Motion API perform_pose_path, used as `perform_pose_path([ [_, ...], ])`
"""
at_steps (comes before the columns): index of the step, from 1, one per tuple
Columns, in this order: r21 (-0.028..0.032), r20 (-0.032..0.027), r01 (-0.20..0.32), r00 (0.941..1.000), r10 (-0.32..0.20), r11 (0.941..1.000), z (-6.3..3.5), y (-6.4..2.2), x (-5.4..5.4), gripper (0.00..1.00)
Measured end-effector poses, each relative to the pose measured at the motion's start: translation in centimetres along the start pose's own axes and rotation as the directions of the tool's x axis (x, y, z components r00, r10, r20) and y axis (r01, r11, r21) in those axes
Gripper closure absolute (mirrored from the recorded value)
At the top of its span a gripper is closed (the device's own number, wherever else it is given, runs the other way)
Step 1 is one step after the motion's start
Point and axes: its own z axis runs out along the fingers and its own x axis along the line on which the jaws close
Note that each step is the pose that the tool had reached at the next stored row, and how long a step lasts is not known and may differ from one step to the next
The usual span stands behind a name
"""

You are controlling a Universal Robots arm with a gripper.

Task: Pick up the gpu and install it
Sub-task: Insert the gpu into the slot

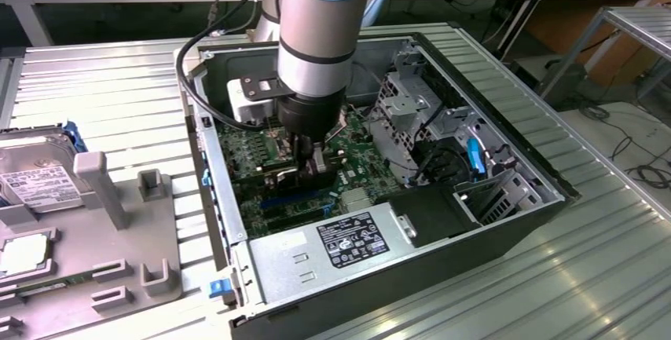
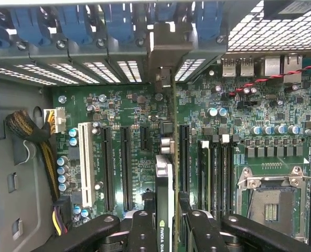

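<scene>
Gripper [image 2: 165, 220] opening around gpu [image 2: 164, 184] edge-on, partial "NVIDIA QUA" lettering, above motherboard [image 2: 129, 136] slots.

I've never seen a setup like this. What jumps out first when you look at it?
The big grey robot arm reaching straight down into an open computer case lying on a metal table. Its tool is opening around a thin card on edge, standing upright over the green board and its long black slots. On the exterior view's left, a grey holder keeps a silver hard drive.
</scene>
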Motion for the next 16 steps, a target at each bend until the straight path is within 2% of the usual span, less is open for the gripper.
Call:
perform_pose_path([
  [4, 0.0006, 0.0007, -0.022, 0.9998, 0.022, 0.9998, -0.05, -0.01, 0.00, 0.73],
  [16, 0.0002, -0.0002, -0.023, 0.9997, 0.023, 0.9997, -0.05, 0.12, 0.01, 0.73],
])
